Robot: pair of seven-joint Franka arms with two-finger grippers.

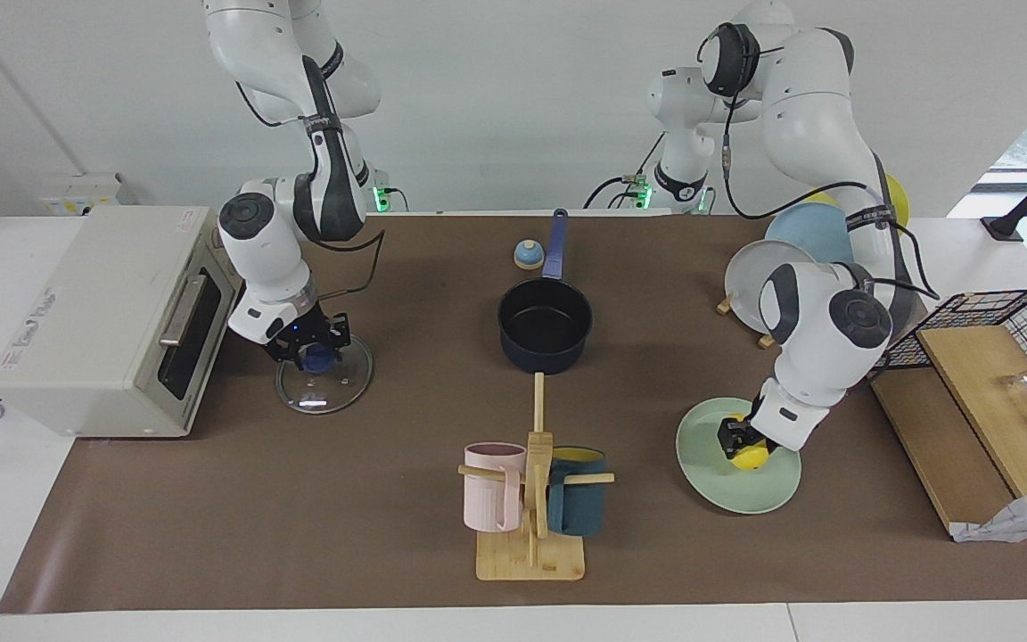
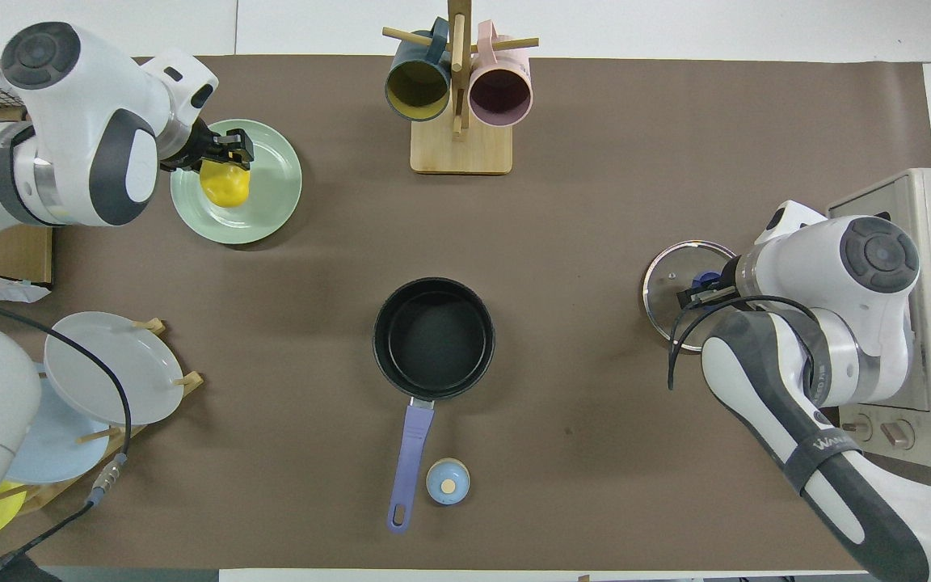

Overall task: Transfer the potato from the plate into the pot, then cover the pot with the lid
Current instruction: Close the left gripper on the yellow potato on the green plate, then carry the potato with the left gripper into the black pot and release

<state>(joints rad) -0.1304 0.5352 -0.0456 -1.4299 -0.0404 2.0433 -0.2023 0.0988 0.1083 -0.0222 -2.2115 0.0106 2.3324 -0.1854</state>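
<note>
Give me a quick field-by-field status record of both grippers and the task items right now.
left gripper: shut on the potato, over the plate
potato: just above the plate, not yet carried toward the pot
right gripper: down at the lid's knob; finger state unclear
lid: flat on the table beside the toaster oven, toward the right arm's end
pot: mid-table, empty, uncovered, handle pointing toward the robots
</note>
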